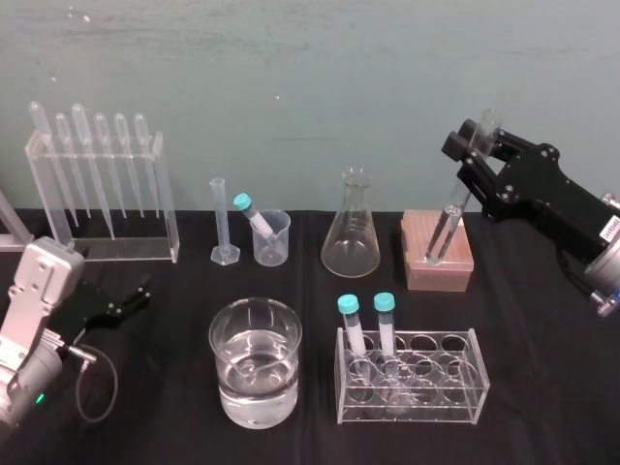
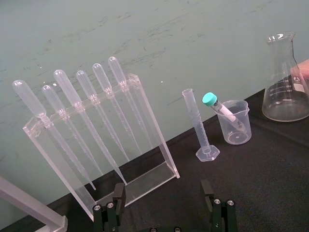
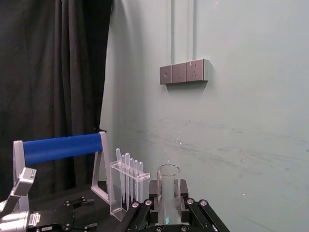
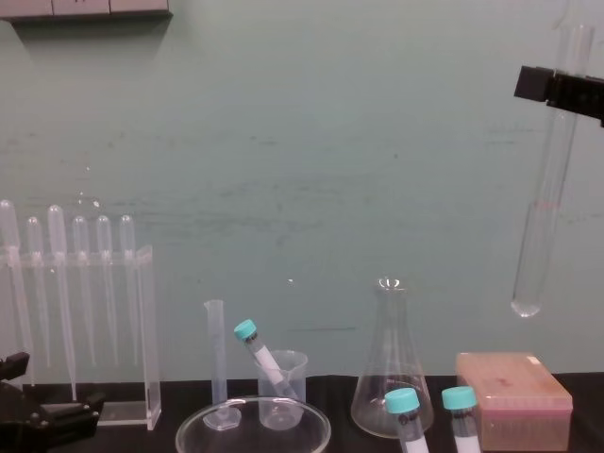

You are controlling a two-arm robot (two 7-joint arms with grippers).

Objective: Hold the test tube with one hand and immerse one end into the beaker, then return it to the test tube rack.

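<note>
Long clear glass test tube [image 4: 545, 189] hung clamped in your black right gripper [image 1: 472, 153].
It was likely light, slick and brittle; the hold near its open top suited it.

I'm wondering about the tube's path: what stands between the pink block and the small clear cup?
A cone-shaped glass flask stands between the pink block and the small cup, as seen from both the head and chest cameras.
</note>
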